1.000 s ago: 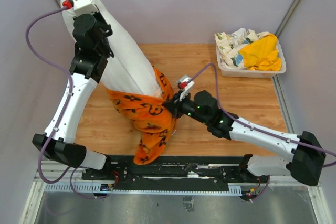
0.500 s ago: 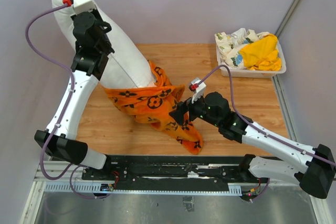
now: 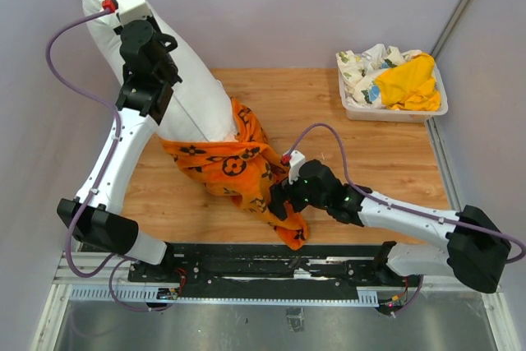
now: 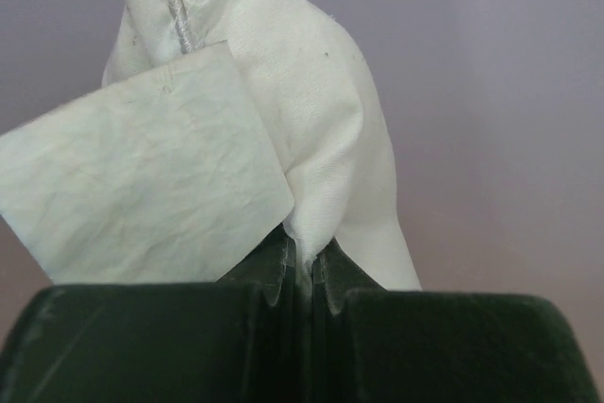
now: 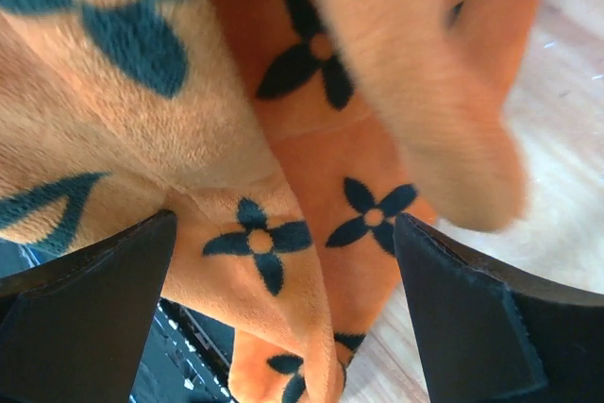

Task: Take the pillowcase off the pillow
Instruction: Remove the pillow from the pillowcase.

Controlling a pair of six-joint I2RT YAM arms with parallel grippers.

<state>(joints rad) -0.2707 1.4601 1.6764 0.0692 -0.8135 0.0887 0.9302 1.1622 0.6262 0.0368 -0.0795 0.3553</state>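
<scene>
The white pillow (image 3: 193, 92) stands tilted from the table's left side up toward the far left wall. My left gripper (image 4: 304, 271) is shut on a pinch of the pillow's white corner fabric (image 4: 311, 139), next to a pale label (image 4: 142, 176). The orange pillowcase (image 3: 226, 162), printed with black flowers, is bunched round the pillow's lower end and trails to the near edge. My right gripper (image 3: 279, 203) is over that tail. It stands open (image 5: 283, 233), with orange folds (image 5: 255, 243) lying between its fingers.
A white bin (image 3: 394, 111) at the back right holds a yellow cloth (image 3: 408, 84) and a floral-print cloth (image 3: 366, 67). The black rail (image 3: 271, 265) with the arm bases runs along the near edge. Grey walls stand close on the left and behind.
My right gripper has opened, let go of the pillowcase and moved toward the near edge. The pillowcase's tail has swung right. The pillow's top has shifted slightly left.
</scene>
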